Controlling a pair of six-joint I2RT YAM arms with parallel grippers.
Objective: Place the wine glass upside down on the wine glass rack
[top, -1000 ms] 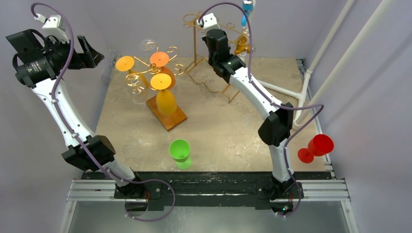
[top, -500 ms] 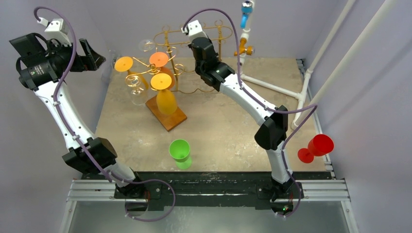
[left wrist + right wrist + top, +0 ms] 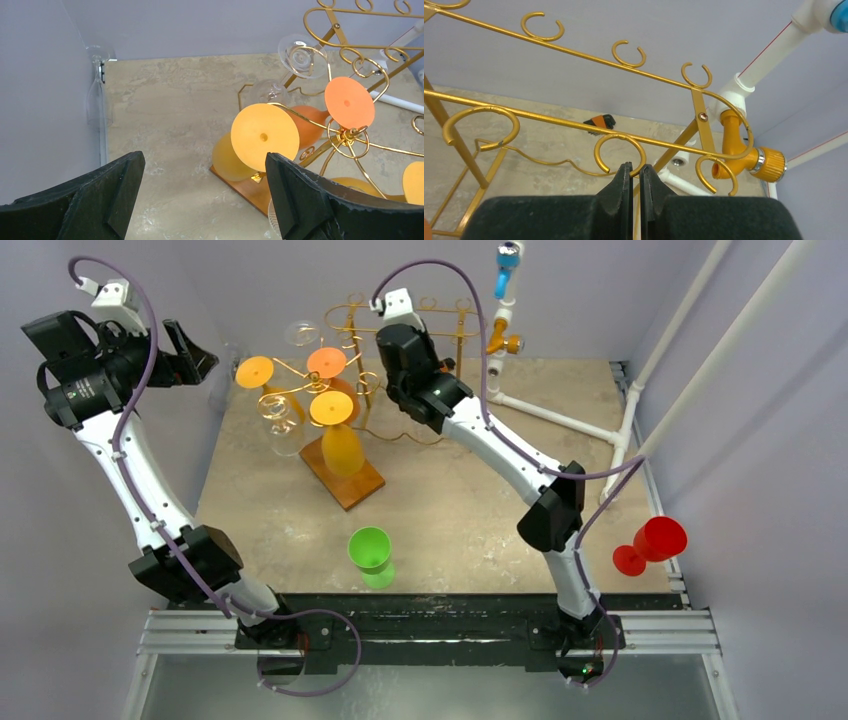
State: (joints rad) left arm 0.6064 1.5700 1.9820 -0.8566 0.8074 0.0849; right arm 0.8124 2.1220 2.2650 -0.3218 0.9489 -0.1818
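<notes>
Top external: barely begun. At 6 o'clock on the table (image 3: 450,520), untouched and well apart from both arms, the green glass (image 3: 370,548), mouth up, opaque, short-stemmed, likely light plastic. Just inside the 4 o'clock edge, a red glass (image 3: 652,540), mouth up. At 11 o'clock, a tree rack (image 3: 345,485) already hung with orange glasses (image 3: 342,448) and two clear glasses (image 3: 285,425), feet up. Right gripper (image 3: 635,167) pinched together on a loop of the wire rack (image 3: 701,117) at 12 o'clock. Left gripper (image 3: 204,161) spread wide, empty, raised at 10 o'clock. Left to do, seemingly: grasp, invert, hang.
</notes>
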